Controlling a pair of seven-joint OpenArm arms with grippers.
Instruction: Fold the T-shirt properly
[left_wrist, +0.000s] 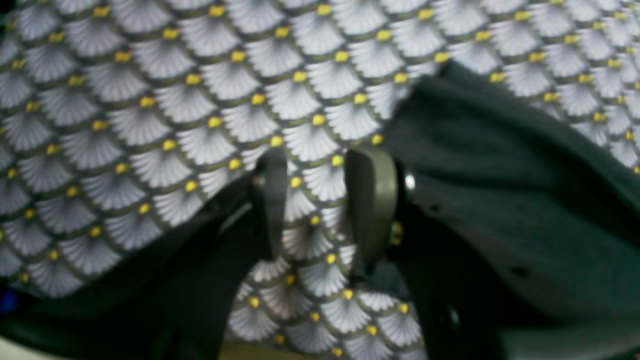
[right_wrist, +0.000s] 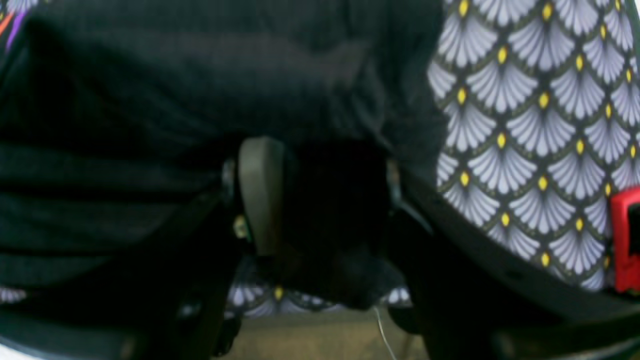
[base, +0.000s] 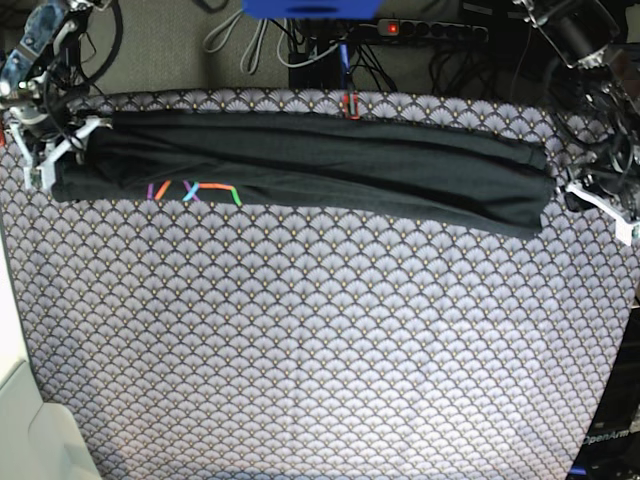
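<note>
Far edge of table: one dark charcoal soft-fabric T-shirt, folded lengthwise into a long narrow band, coloured line graphic showing near its left end. It lies on one grey scallop-patterned cloth.

Right gripper, at the band's left end: jaws part open above dark shirt fabric, holding nothing.

Left gripper, at the right end: jaws apart, nothing between them, shirt just beside.

Judgement: lengthwise folds done; crosswise folds remain.
</note>
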